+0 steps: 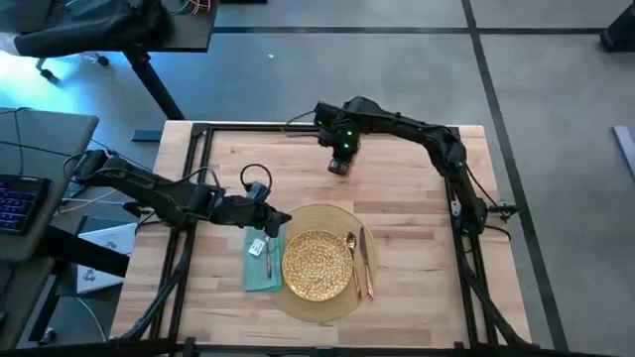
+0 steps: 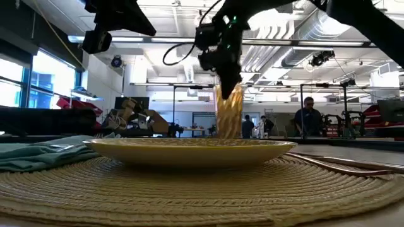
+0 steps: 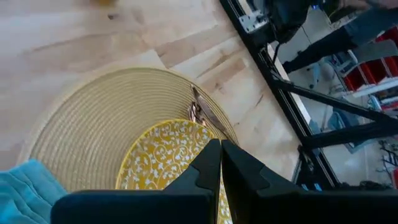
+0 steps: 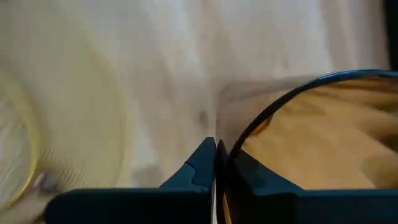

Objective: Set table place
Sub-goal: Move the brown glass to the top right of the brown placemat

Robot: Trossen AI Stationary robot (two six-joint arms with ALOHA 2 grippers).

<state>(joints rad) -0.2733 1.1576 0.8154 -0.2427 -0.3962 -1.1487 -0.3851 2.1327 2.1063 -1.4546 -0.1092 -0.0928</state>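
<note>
Your right gripper [image 1: 340, 165] pinches the amber cup [image 2: 228, 111] by its rim, far of the placemat [image 1: 319, 221], while your left gripper [image 1: 281, 218], fingers together, hovers at the napkin [image 1: 260, 270].

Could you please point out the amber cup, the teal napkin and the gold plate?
amber cup [image 2: 229, 112], low view, its ribbed wall.
teal napkin [image 1: 262, 270], high view, bare cloth beside the fork.
gold plate [image 1: 317, 264], high view, its patterned centre.

One camera looks straight down on the whole tabletop [image 1: 417, 213]; another sits at tabletop height, close in front of the placemat [image 2: 189, 189]. Both share the plate [image 1: 317, 264].
</note>
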